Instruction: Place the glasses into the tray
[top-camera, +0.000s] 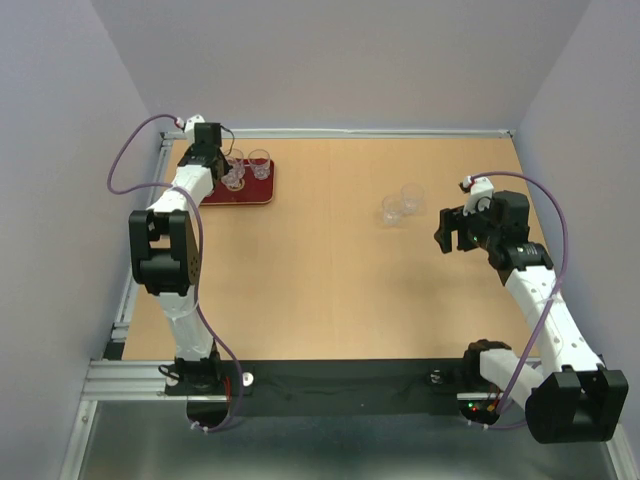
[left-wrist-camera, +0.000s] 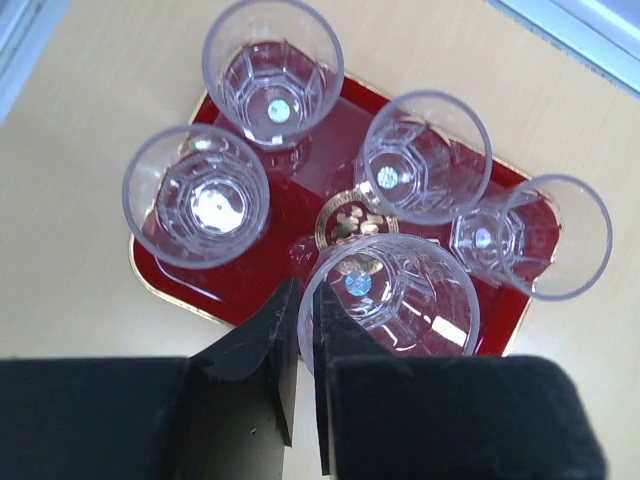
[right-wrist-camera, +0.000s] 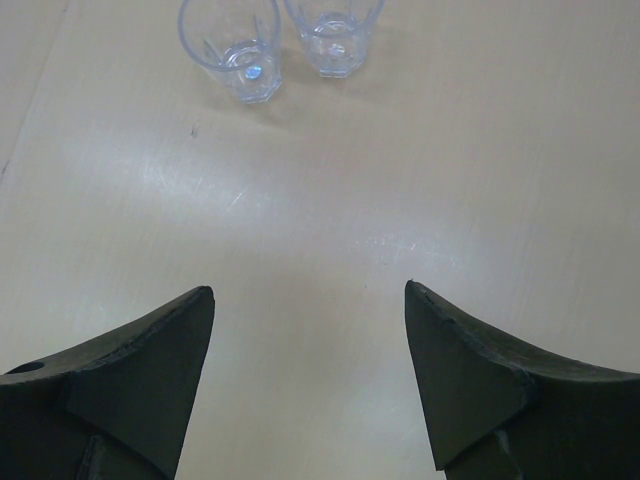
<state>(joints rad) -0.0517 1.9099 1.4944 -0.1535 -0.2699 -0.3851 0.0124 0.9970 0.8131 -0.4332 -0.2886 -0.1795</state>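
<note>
Pale wooden table (top-camera: 330, 260) bears the red tray (left-wrist-camera: 310, 180) far left, holding four glasses (left-wrist-camera: 272, 70); the left gripper (left-wrist-camera: 306, 290) pinches a fifth glass (left-wrist-camera: 400, 290) by its rim above it, while the right gripper (right-wrist-camera: 308, 288) gapes empty near two loose glasses (right-wrist-camera: 232, 40).

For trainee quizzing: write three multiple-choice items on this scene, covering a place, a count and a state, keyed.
1. The two loose glasses stand: A before the right jaws; B by the left arm's base; C on the rail.
2. Glasses in the tray: A three; B four; C seven.
3. Right jaws: A shut on a glass; B shut empty; C wide open, empty.
Key: 1A, right wrist view shows them ahead on the table; 2B, left wrist view shows four, with a fifth held above; 3C, wide gap, nothing between.
</note>
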